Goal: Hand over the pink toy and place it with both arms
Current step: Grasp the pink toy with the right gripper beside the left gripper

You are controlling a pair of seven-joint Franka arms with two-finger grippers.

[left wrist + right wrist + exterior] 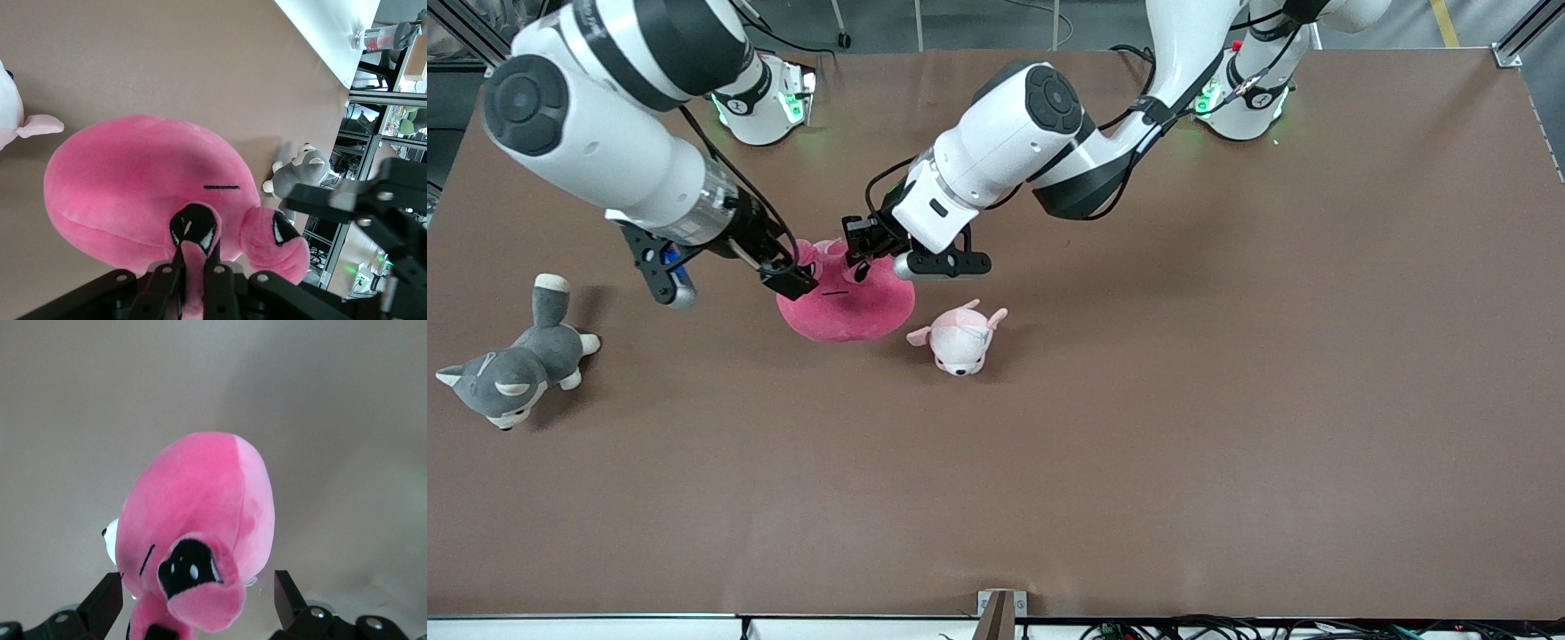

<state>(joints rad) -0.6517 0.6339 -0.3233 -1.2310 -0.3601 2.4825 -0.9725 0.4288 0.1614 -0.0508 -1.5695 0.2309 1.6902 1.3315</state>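
Pinching pink toy (845, 307): left gripper (861, 258) clamped | right gripper (791, 277) spread wide around it

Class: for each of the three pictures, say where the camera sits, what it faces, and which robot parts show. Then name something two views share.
Front view: high across the table, facing both arms; left gripper shut on the pink toy.
Left wrist view: on the left wrist, facing the pink toy; own jaws pinch an eye stalk.
Right wrist view: on the right wrist; right gripper open around the pink toy.
Shared: the grey plush dog, front and left wrist.
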